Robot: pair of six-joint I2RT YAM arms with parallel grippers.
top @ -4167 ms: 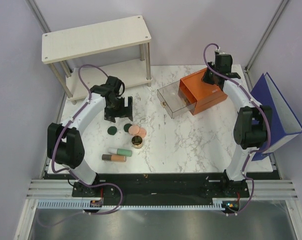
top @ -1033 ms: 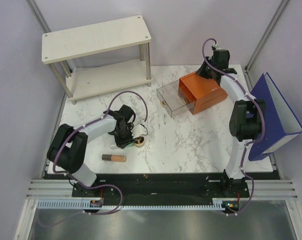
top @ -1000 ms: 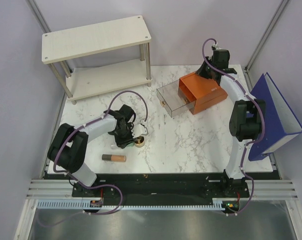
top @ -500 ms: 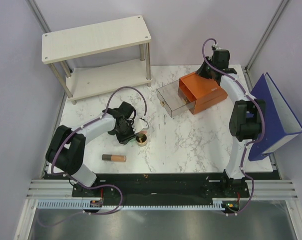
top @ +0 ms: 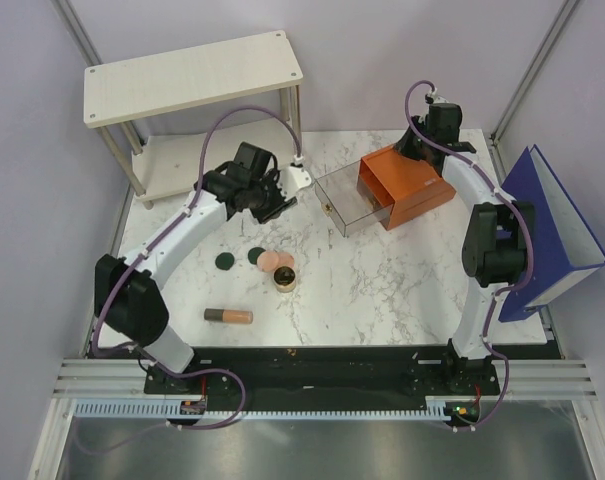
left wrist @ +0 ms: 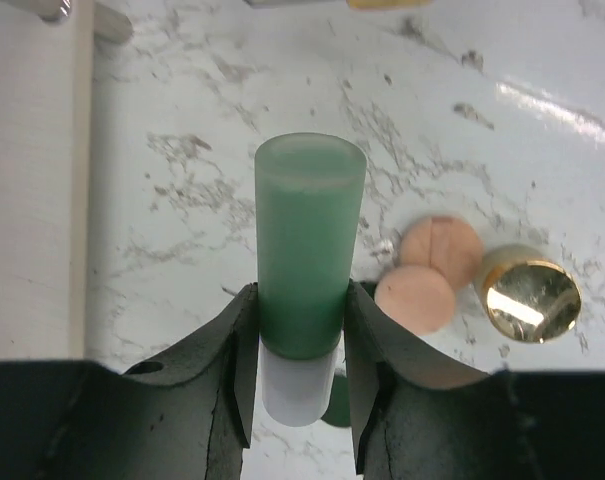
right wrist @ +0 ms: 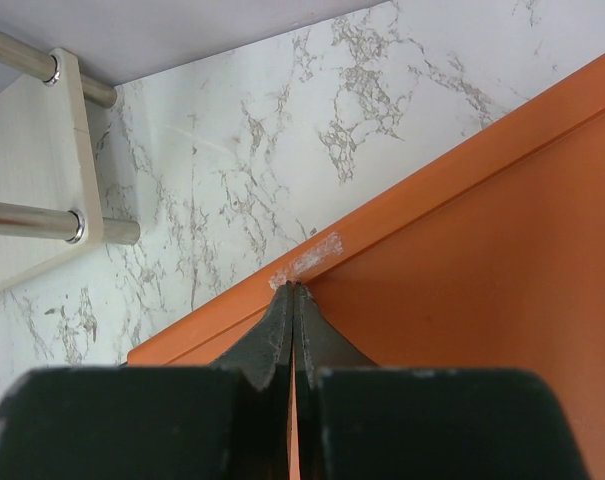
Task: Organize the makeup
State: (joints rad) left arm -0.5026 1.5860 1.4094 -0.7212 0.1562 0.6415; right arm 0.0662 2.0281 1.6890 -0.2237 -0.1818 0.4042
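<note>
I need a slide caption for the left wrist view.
Left gripper holding a mint-green tube; two peach-pink discs and a gold-rimmed jar lie on the marble table.

In the left wrist view, a dark green disc (left wrist: 333, 408) is mostly hidden behind the mint-green tube (left wrist: 308, 250). From above, the left end effector (top: 274, 198) hides that tube. The orange box (right wrist: 482, 280) runs past the right wrist picture's edge.

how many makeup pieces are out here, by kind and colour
dark green discs: 2
peach-pink discs: 2
gold-rimmed round jar: 1
mint-green tube: 1
tan tube: 1
total: 7
</note>
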